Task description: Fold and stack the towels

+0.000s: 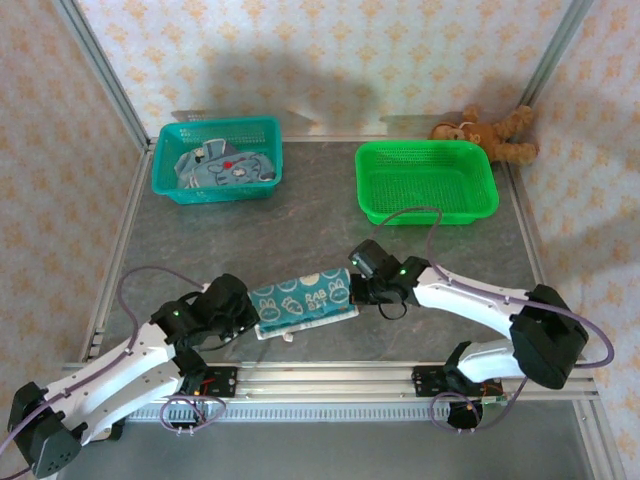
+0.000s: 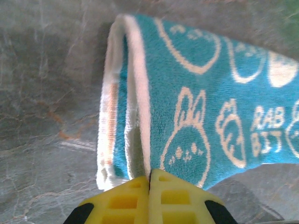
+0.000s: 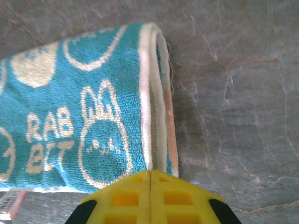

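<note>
Meanwhile, crumpled towels (image 1: pixel 228 170) lie in the teal basket (image 1: pixel 220 125) at the far left of the table (image 1: pixel 300 235), beside the green basket (image 1: pixel 415 147), while the doubled-over bunny towel (image 1: pixel 303 298) stretches between the left gripper (image 2: pixel 149 179) and right gripper (image 3: pixel 150 179), each clamped on one end.

Top view high behind, wrist views close — sharing towel (image 2: pixel 205 102)

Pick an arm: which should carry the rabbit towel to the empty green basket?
Right, probably. The right gripper is shut on the rabbit towel at its right end, nearest the green basket. The left gripper pinches the opposite end, farther from that basket.
</note>
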